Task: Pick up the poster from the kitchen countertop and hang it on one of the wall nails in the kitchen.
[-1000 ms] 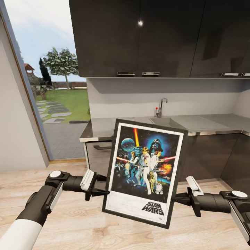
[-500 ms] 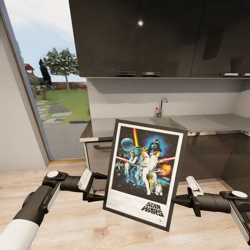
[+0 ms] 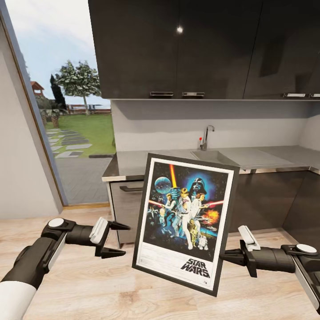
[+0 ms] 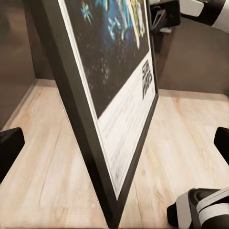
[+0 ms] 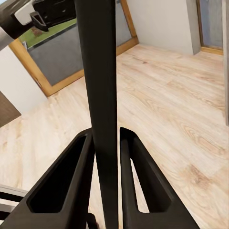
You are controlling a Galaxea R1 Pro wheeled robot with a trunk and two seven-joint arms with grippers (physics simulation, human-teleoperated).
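Poster [image 3: 186, 221]: upright, slightly tilted, held above the wooden floor [image 3: 89, 289], in front of the worktop [image 3: 249, 158]
Right tool [image 5: 106, 157]: wrist view shows fingers pinching the frame's edge
Left tool [image 3: 116, 239]: spread, just beside the frame, apart from it

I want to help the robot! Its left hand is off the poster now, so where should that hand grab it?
Probably the poster's black frame, low on its free side edge, coming in sideways from the left gripper's side. The frame is thin and stands nearly upright, so open fingers can slip over that edge, mirroring the right gripper clamped opposite.
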